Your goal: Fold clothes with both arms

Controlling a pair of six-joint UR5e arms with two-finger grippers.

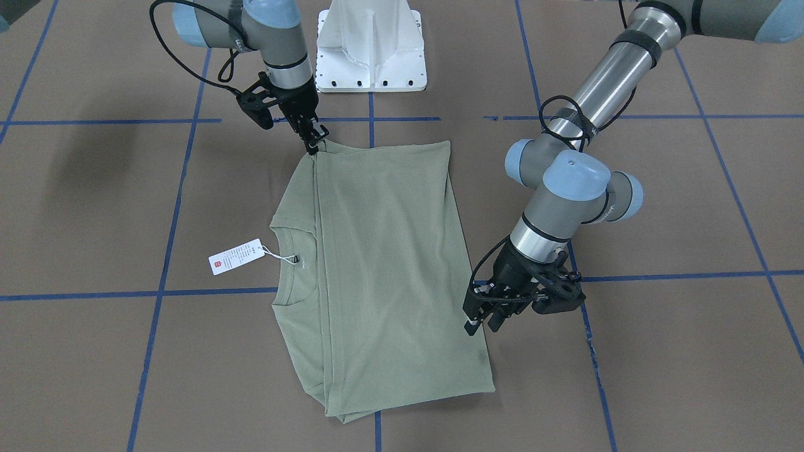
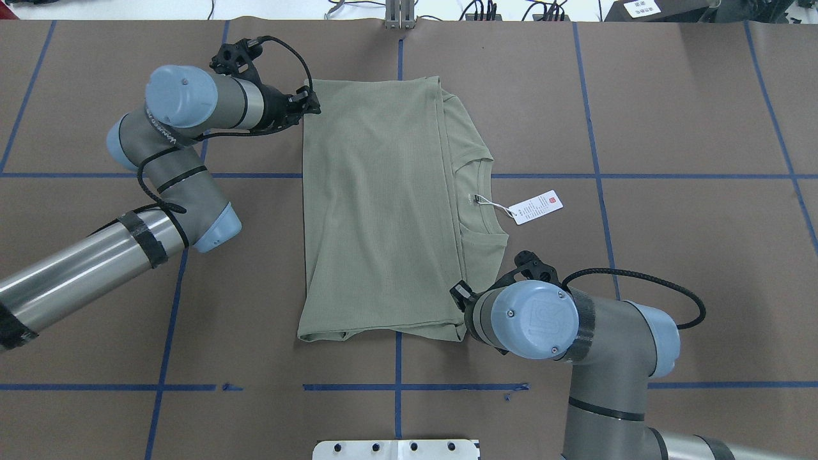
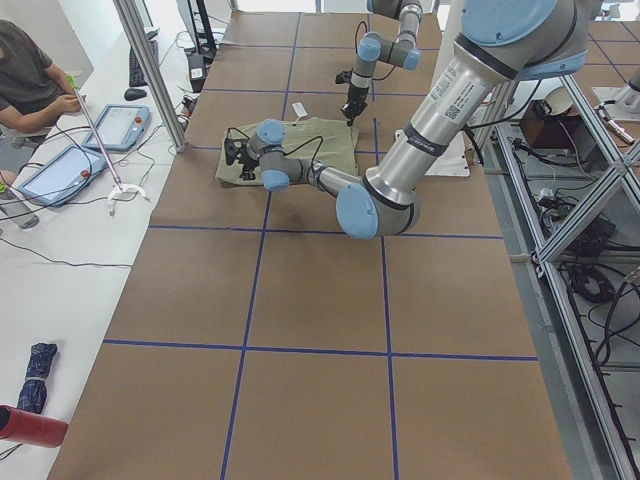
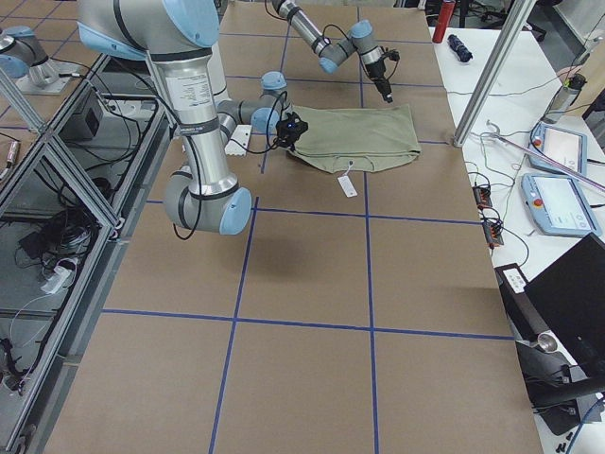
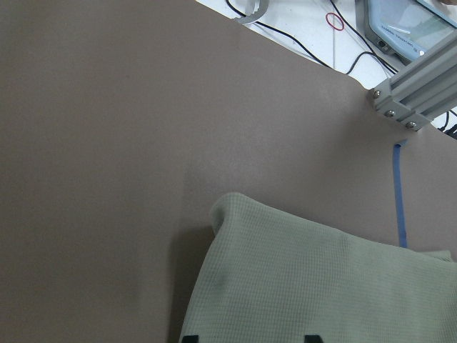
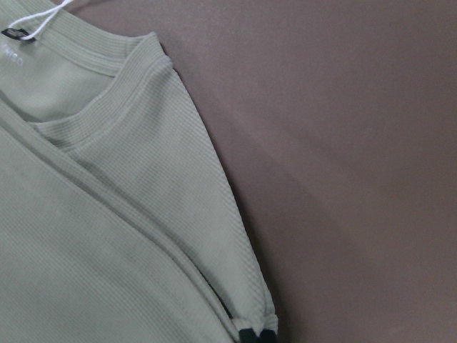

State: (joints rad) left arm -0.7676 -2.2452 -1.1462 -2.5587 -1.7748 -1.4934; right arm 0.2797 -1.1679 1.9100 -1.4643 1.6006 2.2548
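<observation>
Green shirt (image 2: 377,204) lies flat mid-table (image 2: 671,128), folded to a rectangle w/ collar & paper tag (image 2: 537,207) showing on the robot's right side. The arms sit at diagonal corners, prob. to lift & fold it again. Right claw (image 1: 316,139) looks pinched together on the corner nearest the robot. Left claw (image 2: 310,102) hovers at the far corner, fingers apart, cloth beneath, seemingly not gripped.
</observation>
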